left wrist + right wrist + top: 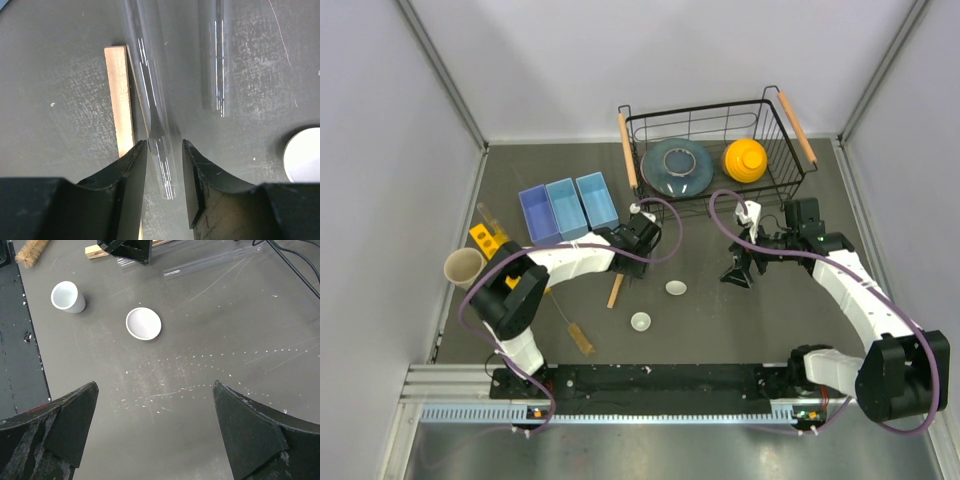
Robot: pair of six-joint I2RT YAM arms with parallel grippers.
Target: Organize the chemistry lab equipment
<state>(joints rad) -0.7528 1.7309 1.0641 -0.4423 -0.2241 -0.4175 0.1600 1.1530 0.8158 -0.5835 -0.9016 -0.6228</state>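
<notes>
Stick [120, 100] beside clear tube [149, 90] straddled by left claw [163, 150]; dish [303, 155] near

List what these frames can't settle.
- Left wrist view: whether the left claw actually touches the clear tube between its fingers; the gaps are too fine to judge.
- Left wrist view: the white dish is cut off by the right edge.
- Right wrist view: the brush is cut off at the top-left corner.
- Top view: that tube is lost under the left arm.
</notes>
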